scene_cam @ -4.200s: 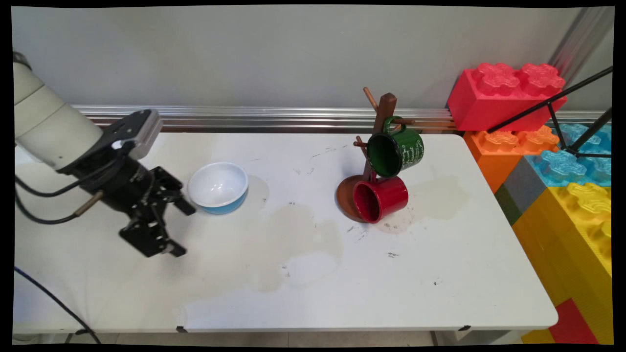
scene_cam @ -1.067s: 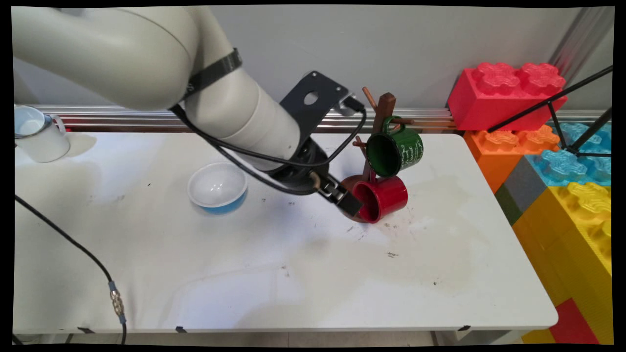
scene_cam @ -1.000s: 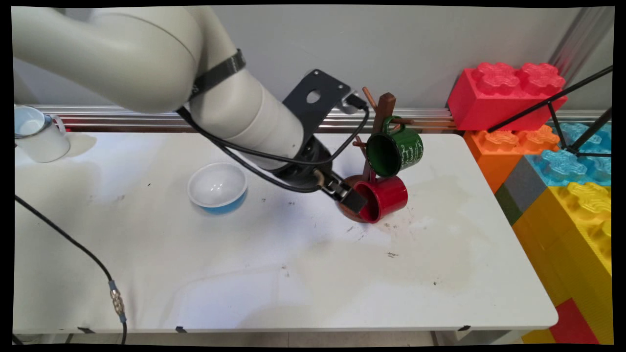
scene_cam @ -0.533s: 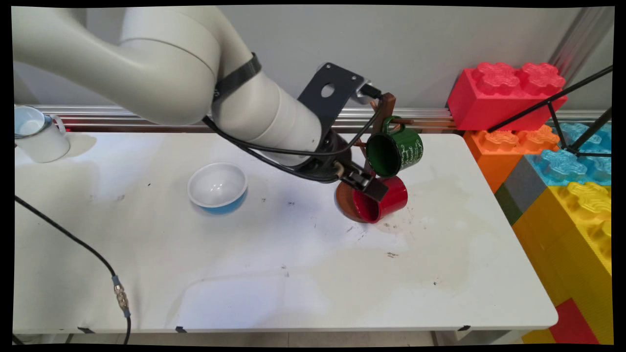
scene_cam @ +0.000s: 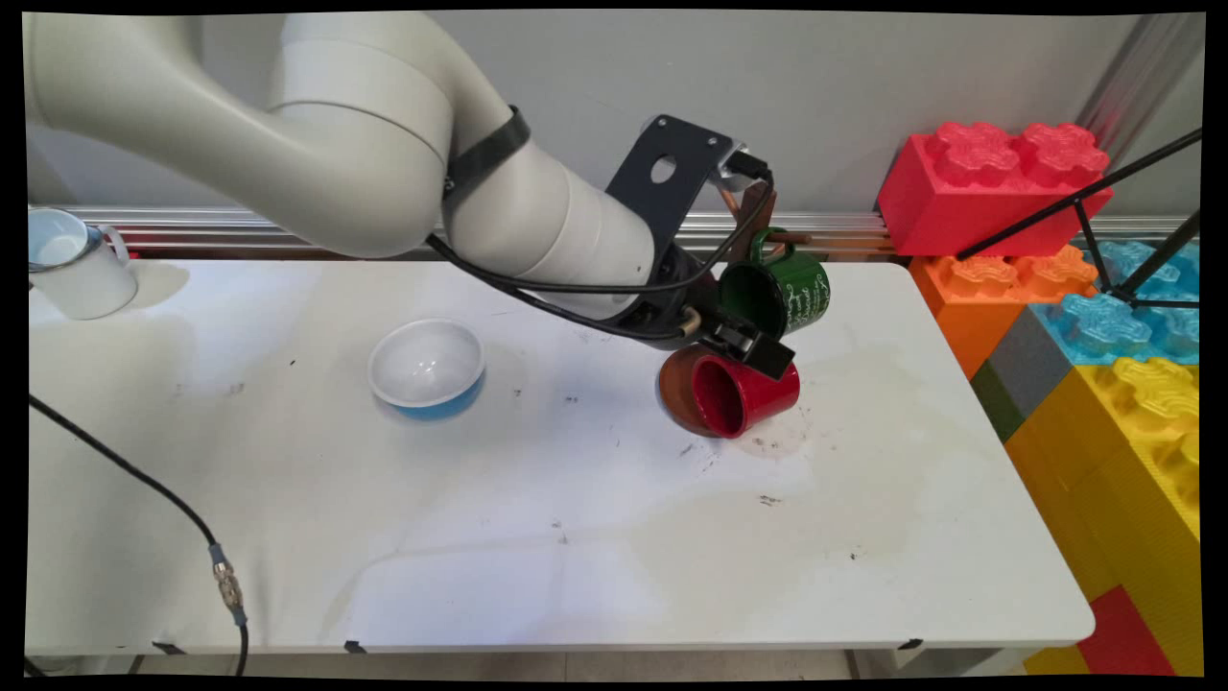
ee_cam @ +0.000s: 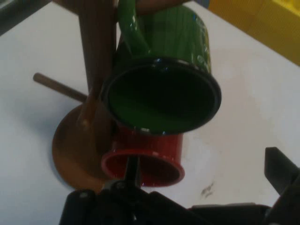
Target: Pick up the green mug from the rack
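Observation:
A wooden mug tree (scene_cam: 758, 206) stands at the table's back right on a round base (scene_cam: 674, 393). A green mug (scene_cam: 779, 293) hangs by its handle from a peg, mouth turned toward me. Below it a red mug (scene_cam: 746, 393) hangs by its handle from a lower peg, above the base. My gripper (scene_cam: 753, 347) is open, just above the red mug's rim and under the green mug's mouth, holding nothing. The hand view shows the green mug (ee_cam: 161, 93) close ahead, the red mug (ee_cam: 145, 161) beneath it and the tree's post (ee_cam: 96, 56) on the left. One finger (ee_cam: 281, 173) shows at the right.
A white-and-blue bowl (scene_cam: 427, 369) sits left of centre. A white mug (scene_cam: 72, 264) stands at the far left back corner. Big red, orange, blue and yellow toy blocks (scene_cam: 1103, 317) are stacked past the table's right edge. A black cable (scene_cam: 144, 489) hangs over the front left.
The arm swung from the table's left, beside the bowl, over to the mug tree. In the last second the gripper rose and moved right, from the red mug's mouth to above its rim.

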